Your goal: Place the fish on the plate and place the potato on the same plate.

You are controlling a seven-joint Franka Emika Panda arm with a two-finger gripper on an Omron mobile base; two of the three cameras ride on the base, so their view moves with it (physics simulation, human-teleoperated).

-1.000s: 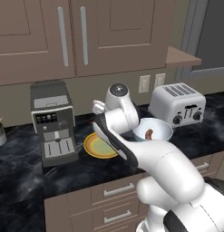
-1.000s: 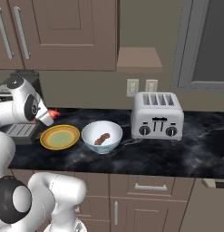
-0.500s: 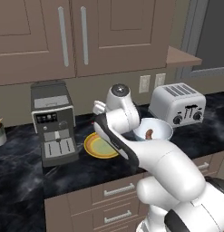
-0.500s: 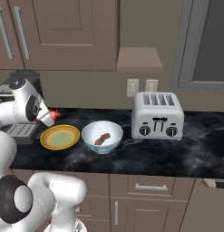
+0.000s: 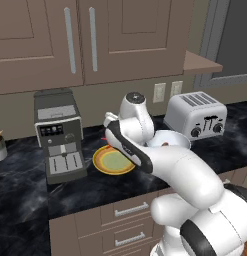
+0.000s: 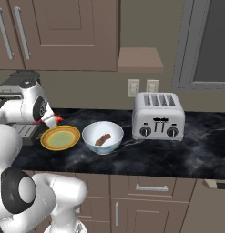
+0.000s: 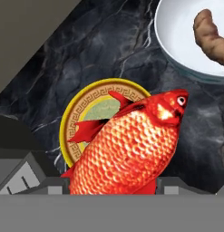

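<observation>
Across the lower middle of the hand view, the bright red-orange scaly fish point(image 7: 131, 149) lay between the two dark finger tips of the gripper point(image 7: 112, 185), which was clenched on its body, head pointing to the upper right of the frame. Behind it, at centre left, sat the flat round yellow plate with its patterned orange-brown rim point(image 7: 73, 121), partly covered by the fish. At the upper right, the pale white bowl point(image 7: 177, 41) held the brownish-tan lumpy potato point(image 7: 212, 38).

From the right base view, the fish point(image 6: 58, 119) showed as a small red tip at the left of the frame, just above the plate's point(image 6: 60, 137) far edge, so it seemed raised and not yet centred.

Judging by this, the carry was nearly over. To do it well, the hand should shift a little further over the plate's green middle, come down low, and only then let go, so the fish would not slide onto the black marbled counter point(image 6: 177, 157).
</observation>
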